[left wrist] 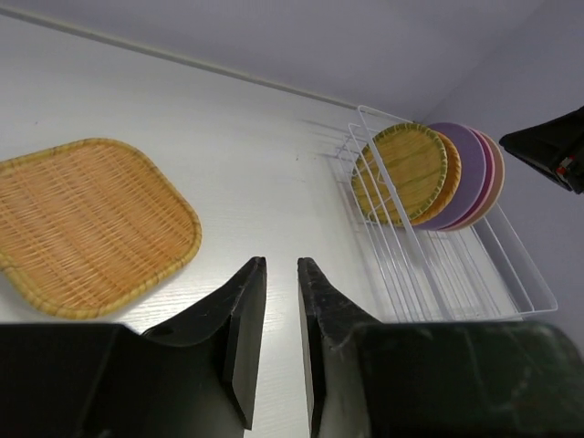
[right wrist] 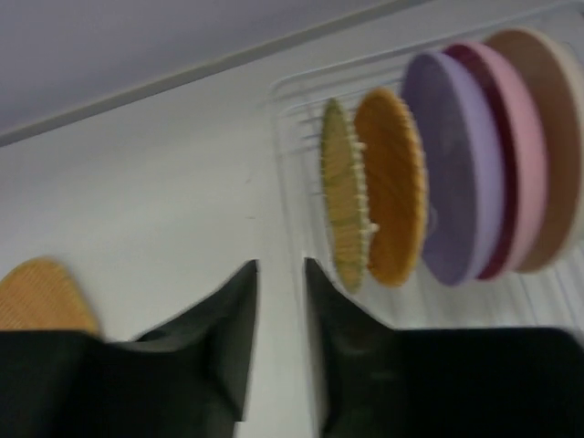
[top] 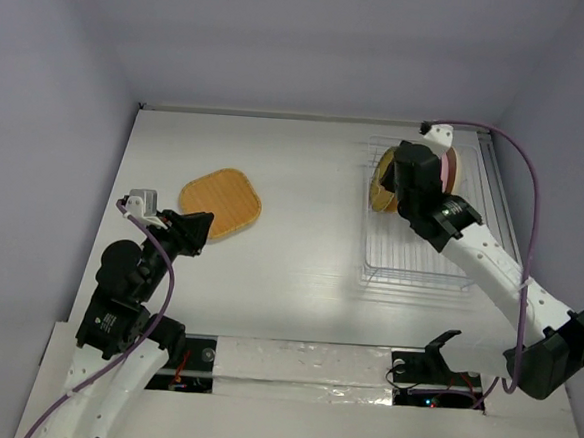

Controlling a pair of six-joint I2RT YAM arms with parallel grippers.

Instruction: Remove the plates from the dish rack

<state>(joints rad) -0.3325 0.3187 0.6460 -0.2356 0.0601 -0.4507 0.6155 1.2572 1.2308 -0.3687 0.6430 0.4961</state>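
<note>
One orange-yellow woven plate (top: 221, 202) lies flat on the table, left of centre; it also shows in the left wrist view (left wrist: 87, 224) and the right wrist view (right wrist: 41, 297). The dish rack (top: 414, 263) stands at the right. Several plates stand upright at its far end: a woven one with a greenish rim (right wrist: 339, 196), an orange woven one (right wrist: 391, 187), a lavender one (right wrist: 452, 173), a pink one (right wrist: 520, 137) and a cream one (right wrist: 552, 137). My right gripper (right wrist: 281, 266) hovers over the rack's left edge, jaws slightly apart and empty. My left gripper (left wrist: 281, 265) is empty, jaws slightly apart, near the flat plate.
The near part of the rack (left wrist: 456, 274) holds only bare wire slots. Grey walls close in the table at the back and on both sides. The right arm's cable (top: 529, 196) loops over the rack's right side.
</note>
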